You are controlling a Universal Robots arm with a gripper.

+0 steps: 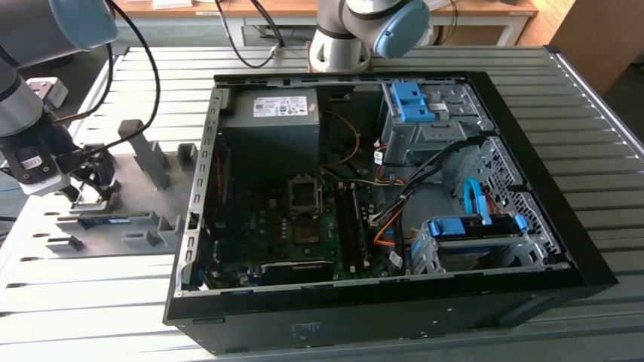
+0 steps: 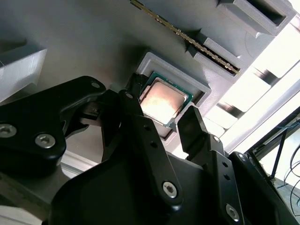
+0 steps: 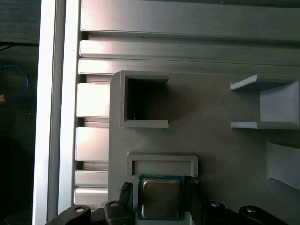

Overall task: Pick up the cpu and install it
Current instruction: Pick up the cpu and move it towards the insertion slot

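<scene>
The cpu (image 2: 163,99), a small square chip with a dull silver face and a green rim, lies in a grey nest on the fixture plate (image 3: 220,140); it also shows in the first wrist view (image 3: 161,198). My gripper (image 2: 164,105) is low over it and open, with one black finger (image 2: 133,93) on each side of the chip and a small gap to its edges. In the exterior view the gripper (image 1: 89,197) is at the left, over the grey plate beside the computer case. The grey metal socket frame (image 1: 305,192) sits on the motherboard inside the case.
A long memory stick (image 2: 187,40) stands in a slot on the plate near the cpu nest. Grey holders (image 1: 151,158) rise from the plate. The open computer case (image 1: 382,188) lies at the exterior view's right, with cables and blue drive brackets inside. A second arm's base (image 1: 342,38) stands behind it.
</scene>
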